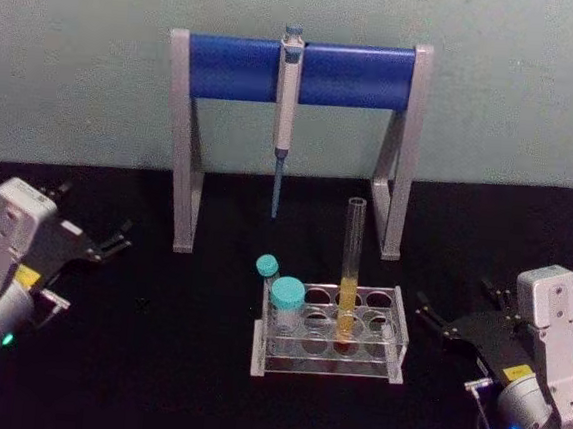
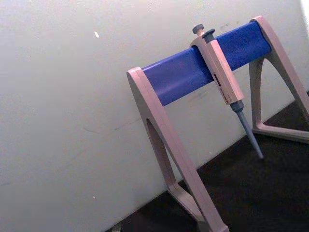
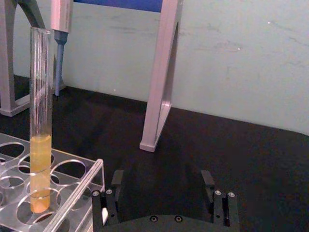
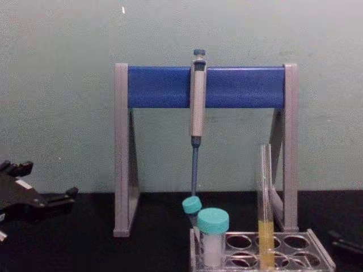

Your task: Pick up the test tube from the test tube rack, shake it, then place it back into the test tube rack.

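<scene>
The tall clear glass test tube [image 1: 350, 270] of yellow liquid stands upright in our low clear plastic test tube rack [image 1: 384, 359]. Our right gripper [image 1: 436, 316] rests beside the rack, jaws spread. Our left gripper [image 1: 114, 240] rests well apart, jaws spread.

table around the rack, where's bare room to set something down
Bare black table between the left claw and the test tube rack, also under the stand. Crowded: the rack's left end with teal-capped tubes, test tube beside them.

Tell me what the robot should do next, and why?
Probably move the right gripper left toward the tube. The tube stands upright in the rack with yellow liquid in its lower part, untouched. The right gripper is open and empty beside the rack, nearer the tube than the left gripper, which sits far off at the table's left.
</scene>
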